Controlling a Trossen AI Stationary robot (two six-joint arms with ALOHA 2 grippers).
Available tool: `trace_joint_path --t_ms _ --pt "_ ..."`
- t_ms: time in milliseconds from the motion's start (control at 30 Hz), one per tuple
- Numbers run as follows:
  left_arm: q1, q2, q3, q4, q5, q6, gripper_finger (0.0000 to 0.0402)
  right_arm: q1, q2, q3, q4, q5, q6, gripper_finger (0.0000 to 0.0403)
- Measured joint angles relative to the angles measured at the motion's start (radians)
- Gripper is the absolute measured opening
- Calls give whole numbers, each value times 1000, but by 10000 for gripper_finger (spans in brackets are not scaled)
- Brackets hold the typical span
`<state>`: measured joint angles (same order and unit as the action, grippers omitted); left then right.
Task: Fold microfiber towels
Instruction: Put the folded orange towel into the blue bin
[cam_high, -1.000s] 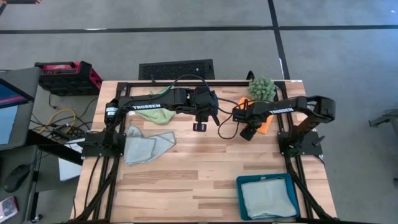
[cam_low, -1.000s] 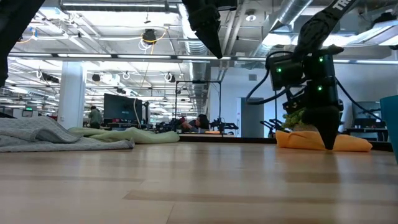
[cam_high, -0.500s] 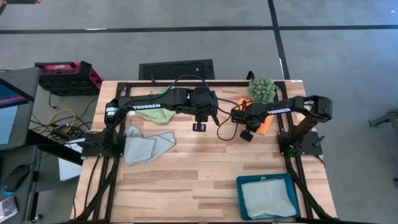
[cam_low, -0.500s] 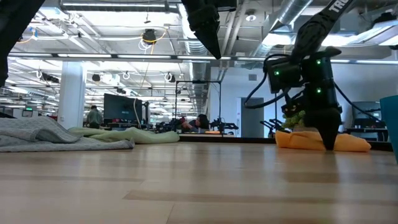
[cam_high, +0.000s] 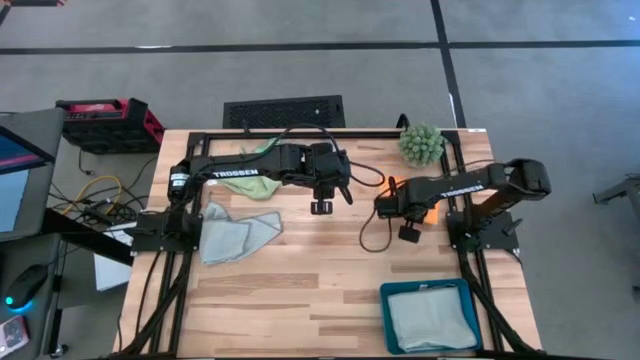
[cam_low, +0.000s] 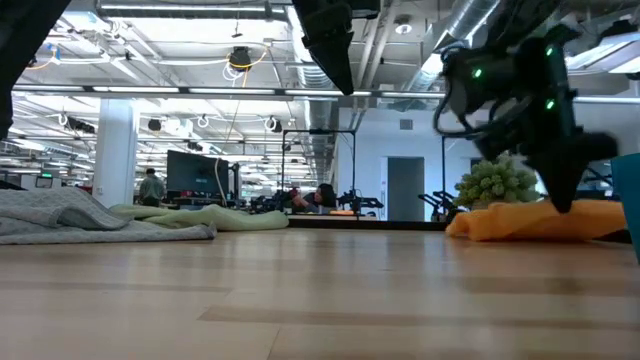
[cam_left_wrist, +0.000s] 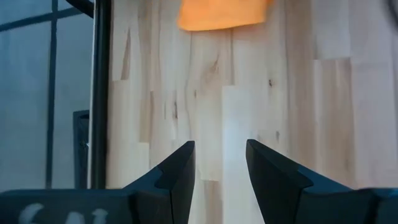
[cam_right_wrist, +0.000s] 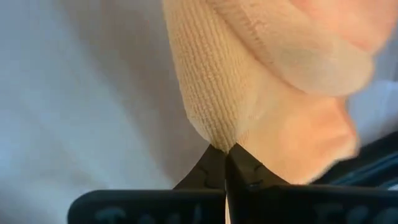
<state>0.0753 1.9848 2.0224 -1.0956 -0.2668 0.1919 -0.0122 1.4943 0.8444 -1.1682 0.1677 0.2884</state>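
So the right gripper has just snapped shut on a pinch of the orange towel at the far right and is dragging it nearer, probably for folding. Left gripper hovers mid-table, jaws partly open, holding nothing.

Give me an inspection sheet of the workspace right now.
Surface: wooden table, bare in the middle.
Job's things: orange towel pinched; green towel under the left arm; blue-grey towel crumpled at the left; pale towel in the teal tray.
Clutter: spiky plant at the far right corner.
Grippers: right gripper shut on the orange towel; left gripper open above bare wood.
Cables: black cable looping by the right arm.
Surroundings: red case on the floor.
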Motion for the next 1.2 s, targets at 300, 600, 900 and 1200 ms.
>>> trace_joint_path --t_ms 300,600,900,1200 --pt "-105 -4 0 -15 -4 -97 137 211 -119 55 -92 -112 33 7" --pt "-196 -5 0 -14 -35 -195 137 444 -176 59 -83 -264 213 7" --pt "-247 -6 0 -13 -36 -272 137 645 -165 125 -77 -374 395 8" --pt "-271 -7 0 -13 -37 -294 137 790 -165 241 66 -377 537 8"
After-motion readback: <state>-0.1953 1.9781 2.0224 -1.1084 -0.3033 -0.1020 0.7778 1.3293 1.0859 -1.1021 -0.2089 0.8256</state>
